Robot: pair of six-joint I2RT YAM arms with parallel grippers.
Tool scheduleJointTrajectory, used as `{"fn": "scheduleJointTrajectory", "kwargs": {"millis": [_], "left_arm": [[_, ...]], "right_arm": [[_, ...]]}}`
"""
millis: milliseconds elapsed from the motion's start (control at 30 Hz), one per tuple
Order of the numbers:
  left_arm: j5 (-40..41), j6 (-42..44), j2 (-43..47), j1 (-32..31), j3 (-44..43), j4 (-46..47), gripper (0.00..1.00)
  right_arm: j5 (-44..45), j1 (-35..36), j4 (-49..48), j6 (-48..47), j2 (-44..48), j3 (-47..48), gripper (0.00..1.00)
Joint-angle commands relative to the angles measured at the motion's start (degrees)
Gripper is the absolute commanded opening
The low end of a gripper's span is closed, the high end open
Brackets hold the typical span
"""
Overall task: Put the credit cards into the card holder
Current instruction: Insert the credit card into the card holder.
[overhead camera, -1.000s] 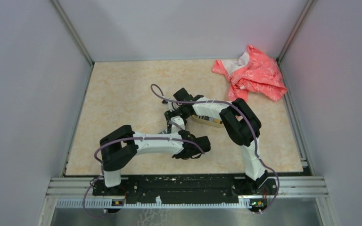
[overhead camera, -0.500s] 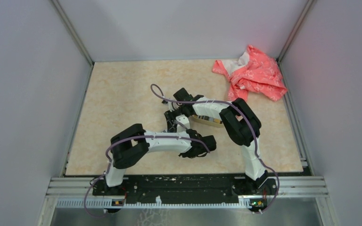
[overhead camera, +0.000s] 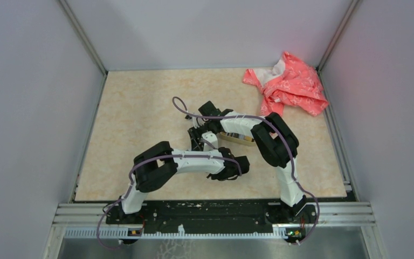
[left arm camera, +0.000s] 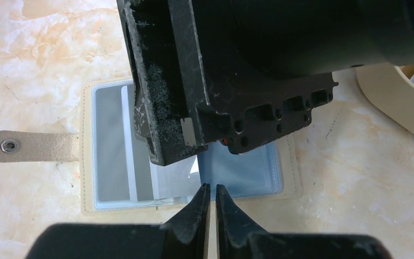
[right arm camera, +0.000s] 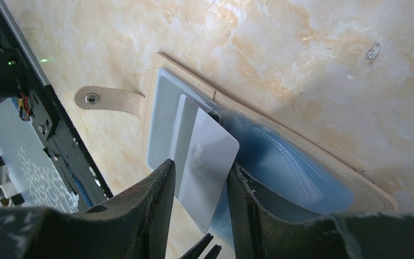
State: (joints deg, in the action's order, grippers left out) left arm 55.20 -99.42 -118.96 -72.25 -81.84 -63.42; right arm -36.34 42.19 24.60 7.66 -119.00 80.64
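A: Where is the thing being worked?

B: The flat beige folding card holder (left arm camera: 89, 178) lies open on the marbled table (left arm camera: 43, 48), clear plastic sleeves facing up. Its snap strap (left arm camera: 27, 147) sticks out from one side. A thin, pale grey-white plastic credit card (right arm camera: 207, 156) hangs tilted over the holder's middle, its leading end at a sleeve mouth.

A: And the hands?

B: The right hand (right arm camera: 199, 171) is part open around that card, a finger at each side. The left hand (left arm camera: 211, 197) is at the holder's near edge, fingers narrowed almost together. Whether they nip a sleeve cannot be told.

A: How will the card behave?

B: Probably light, stiff and slick, so a grip on its edges suits it, well back from the entering end. The sleeves look soft and would likely buckle if the card goes in askew. The holder looks light too and may slide unless pinned. A tan oval dish (left arm camera: 393, 102) stands just beside the holder, on the side away from the strap.
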Motion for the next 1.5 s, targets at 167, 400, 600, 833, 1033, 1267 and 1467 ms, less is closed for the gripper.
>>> {"fn": "scheduleJointTrajectory", "kwargs": {"millis": [167, 400, 600, 833, 1033, 1267, 1467], "left_arm": [[16.8, -26.5, -1.0, 1.2, -1.6, -17.5, 0.18], [14.5, -27.8, -1.2, 2.6, 0.1, -16.8, 0.23], [12.3, -27.9, -0.1, 3.2, 3.0, -14.2, 0.24], [11.9, -29.5, 1.1, 3.4, 4.2, -15.1, 0.25], [12.6, -29.5, 2.7, 3.3, 3.2, -16.9, 0.29], [13.9, -25.4, 9.5, 0.5, 4.6, -16.1, 0.37], [7.9, -1.4, 19.0, 0.2, 16.3, 4.0, 0.39]], "right_arm": [[-0.4, 0.5, 1.9, -1.1, 0.9, -1.4, 0.41], [-0.4, 0.5, 2.0, -1.2, 1.0, -1.4, 0.41], [-0.5, 0.4, 2.2, -1.5, 1.5, -1.5, 0.41], [0.3, 0.4, 2.5, -2.8, 3.0, -1.5, 0.42], [1.4, 0.1, 2.6, -4.0, 5.5, -1.4, 0.42], [3.6, -0.6, 1.8, -5.7, 8.9, -1.9, 0.42], [5.9, -1.5, 0.7, -5.6, 10.2, -3.0, 0.20]]}}
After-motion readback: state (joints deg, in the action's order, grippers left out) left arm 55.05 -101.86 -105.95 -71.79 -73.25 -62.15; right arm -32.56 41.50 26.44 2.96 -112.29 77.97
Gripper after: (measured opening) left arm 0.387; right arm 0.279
